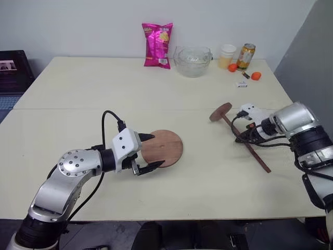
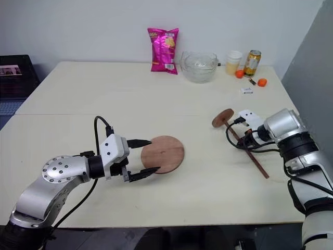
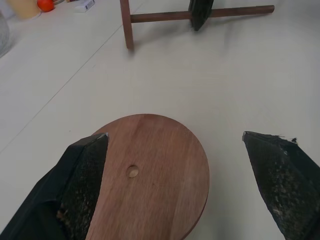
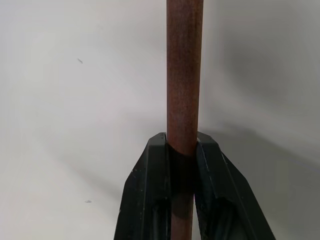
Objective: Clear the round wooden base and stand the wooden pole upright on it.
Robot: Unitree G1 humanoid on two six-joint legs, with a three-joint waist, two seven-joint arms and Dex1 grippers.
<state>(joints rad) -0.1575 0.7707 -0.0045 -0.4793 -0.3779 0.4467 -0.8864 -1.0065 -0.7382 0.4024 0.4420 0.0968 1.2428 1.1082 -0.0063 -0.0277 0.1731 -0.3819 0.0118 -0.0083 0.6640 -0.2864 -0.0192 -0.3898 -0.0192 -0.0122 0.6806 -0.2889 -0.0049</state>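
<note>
The round wooden base (image 1: pixel 165 148) lies flat on the table's middle with its small centre hole showing and nothing on it. My left gripper (image 1: pixel 157 151) is open, one finger (image 3: pixel 82 175) over the base's near rim and the other (image 3: pixel 280 170) beside it, straddling the disc without gripping it. The wooden pole (image 1: pixel 258 157) lies slanted at the right, its disc end (image 1: pixel 220 111) pointing toward the table's middle. My right gripper (image 4: pixel 182 145) is shut on the pole's shaft (image 4: pixel 185 65), about midway along it.
Along the far edge stand a pink snack bag (image 1: pixel 157 45), a glass bowl (image 1: pixel 192 61), a cup (image 1: pixel 227 55) and a can (image 1: pixel 245 56), with small orange items (image 1: pixel 255 75) and a white piece (image 1: pixel 241 84) nearby. The table's right edge runs close to the right arm.
</note>
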